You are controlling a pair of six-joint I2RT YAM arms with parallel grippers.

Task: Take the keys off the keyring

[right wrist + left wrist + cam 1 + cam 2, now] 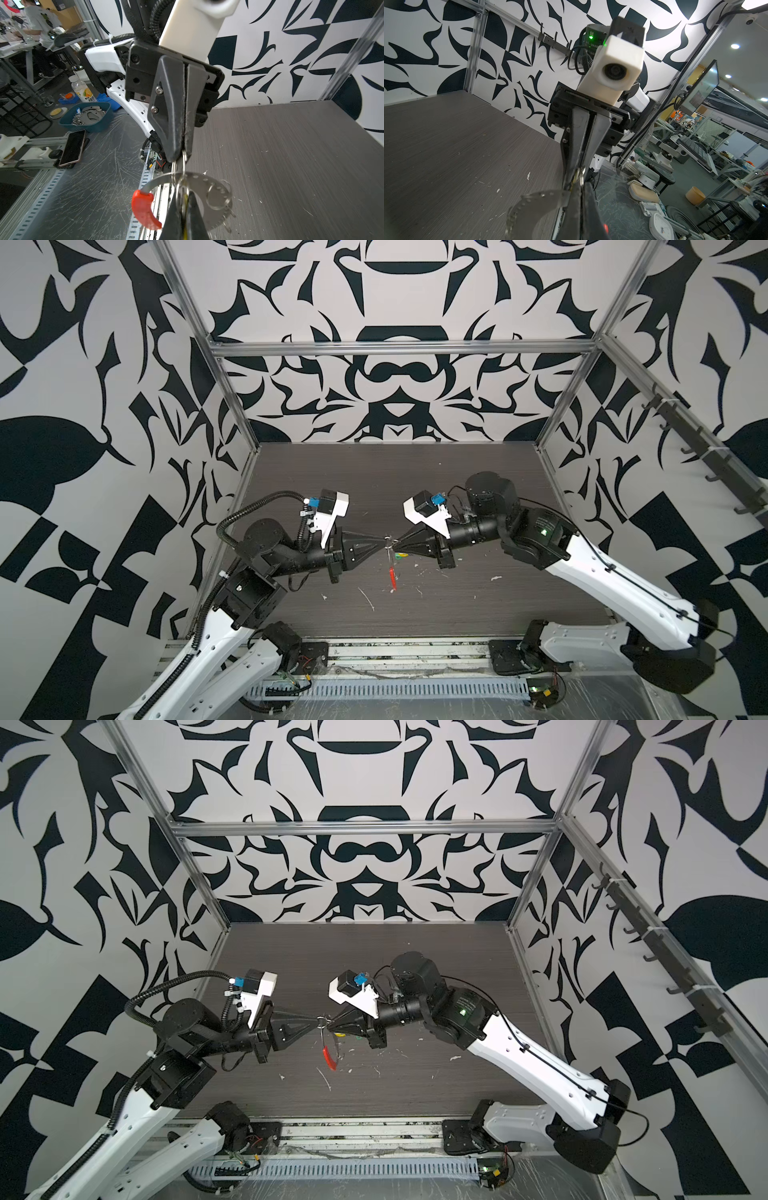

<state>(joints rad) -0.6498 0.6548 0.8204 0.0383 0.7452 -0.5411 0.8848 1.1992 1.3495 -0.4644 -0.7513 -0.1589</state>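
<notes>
Keyring (pixel 392 578), top views: hangs clear of the table (pixel 415 489), below the spot where the two arms meet, with the red sleeve (pixel 329 1056) lowest.
Left gripper (pixel 382 542), top views: clenched, tip to tip with the right gripper (pixel 395 546), which is also clenched; the keyring's top sits between them.
Yellow key (pixel 400 556), top views: just under the right gripper's fingers.
Left wrist view: the right gripper (pixel 578 176) faces the camera with its jaws together and silver metal at its tips. The keyring's perforated band (pixel 529 199) curves away beside the left gripper's own tips.
Right wrist view: the left gripper (pixel 182 154) pinches a small silver ring (pixel 184 158), and the keyring band (pixel 207 182) hangs from it. A yellow strip (pixel 185 199) sits clamped between the right gripper's own fingers (pixel 195 218).
Step in hand: probably working the yellow key off the band while the left side anchors it.
Doing it well: keep the left pinch firm. Let the right follow the band's curve rather than tug straight apart, so the key's ring slides and does not bind.
Risk: a slipped pinch would drop the whole keyring onto the table.
</notes>
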